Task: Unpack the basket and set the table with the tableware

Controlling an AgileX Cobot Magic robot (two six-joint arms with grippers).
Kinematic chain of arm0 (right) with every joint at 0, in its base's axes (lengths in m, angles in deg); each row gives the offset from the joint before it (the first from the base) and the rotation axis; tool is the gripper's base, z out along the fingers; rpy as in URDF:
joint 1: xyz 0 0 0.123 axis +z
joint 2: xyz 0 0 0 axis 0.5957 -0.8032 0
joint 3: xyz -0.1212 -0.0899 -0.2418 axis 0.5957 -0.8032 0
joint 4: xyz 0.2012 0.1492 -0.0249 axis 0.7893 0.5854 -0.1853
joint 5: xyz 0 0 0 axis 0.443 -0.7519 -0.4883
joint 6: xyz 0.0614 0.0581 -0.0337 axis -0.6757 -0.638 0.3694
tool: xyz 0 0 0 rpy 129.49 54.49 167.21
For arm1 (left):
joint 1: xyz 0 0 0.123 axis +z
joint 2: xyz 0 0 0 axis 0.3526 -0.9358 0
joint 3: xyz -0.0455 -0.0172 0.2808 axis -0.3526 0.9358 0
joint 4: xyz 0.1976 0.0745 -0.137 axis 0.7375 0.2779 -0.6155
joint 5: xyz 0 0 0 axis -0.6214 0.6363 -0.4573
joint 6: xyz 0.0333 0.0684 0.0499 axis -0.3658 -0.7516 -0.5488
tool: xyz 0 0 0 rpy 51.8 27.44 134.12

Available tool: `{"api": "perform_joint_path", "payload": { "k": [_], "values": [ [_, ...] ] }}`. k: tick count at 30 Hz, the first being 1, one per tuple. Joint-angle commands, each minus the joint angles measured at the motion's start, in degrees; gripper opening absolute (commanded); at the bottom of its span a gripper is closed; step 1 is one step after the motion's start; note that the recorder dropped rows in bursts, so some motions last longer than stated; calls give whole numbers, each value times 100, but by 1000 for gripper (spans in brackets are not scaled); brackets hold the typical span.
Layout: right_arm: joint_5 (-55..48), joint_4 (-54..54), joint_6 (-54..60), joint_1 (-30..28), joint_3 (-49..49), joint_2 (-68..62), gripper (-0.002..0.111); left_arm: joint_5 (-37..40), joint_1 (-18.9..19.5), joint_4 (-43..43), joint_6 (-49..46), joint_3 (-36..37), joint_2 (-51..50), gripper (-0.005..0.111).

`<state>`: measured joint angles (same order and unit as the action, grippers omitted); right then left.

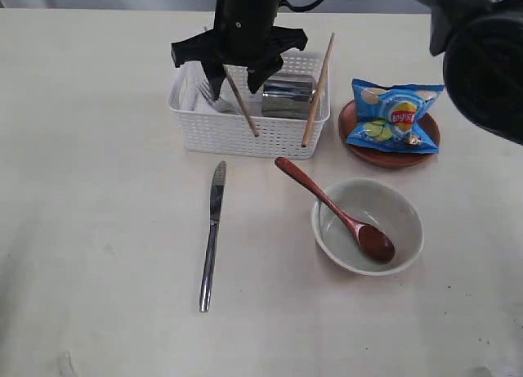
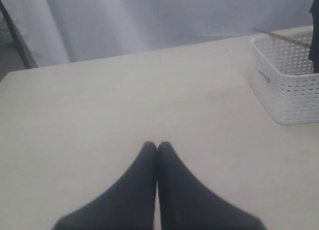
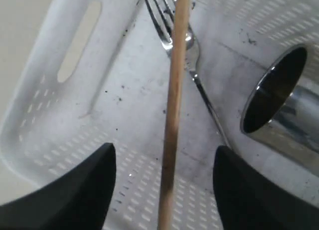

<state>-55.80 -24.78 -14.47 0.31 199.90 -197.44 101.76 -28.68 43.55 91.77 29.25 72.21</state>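
My right gripper [image 3: 164,155] hangs open inside the basket [image 3: 40,115]. Its two dark fingers [image 3: 75,190] stand on either side of a leaning chopstick [image 3: 174,90] without touching it. Under the stick lie the fork [image 3: 192,50] and the cup [image 3: 279,100], which is tipped on its side. My left gripper [image 2: 157,147] is closed on nothing, over bare surface [image 2: 99,100] beside the basket.

Out on the surface are the knife [image 1: 212,230], the bowl [image 1: 409,230] with the spoon [image 1: 335,209] resting in it, and the plate [image 1: 392,158], which carries a chip bag [image 1: 394,115]. A second chopstick [image 1: 317,91] leans over the basket's front wall.

I judge the step in hand to be taking the chopstick between my fingers. To do it well, I should centre the stick and close high enough above the fork's tines that I pinch wood only. The stick is thin and round and will likely roll or pivot, so a gentle, square squeeze suits it. I would lift along its lean, so the lower end does not lever against the lattice or drag the basket. One finger must also stay clear of the nearby cup.
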Motion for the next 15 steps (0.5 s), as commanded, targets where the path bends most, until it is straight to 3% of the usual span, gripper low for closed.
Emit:
{"api": "perform_joint_path", "payload": {
  "k": [1,6,15],
  "values": [
    [32,-161,98,-14,12,-64,38,-14,0,24,31,15,18,0],
    [-138,-210,360,-4,12,-222,0,-14,0,24,31,15,18,0],
    [-138,-662,536,-11,-64,1159,0,-14,0,24,31,15,18,0]
  ]
}}
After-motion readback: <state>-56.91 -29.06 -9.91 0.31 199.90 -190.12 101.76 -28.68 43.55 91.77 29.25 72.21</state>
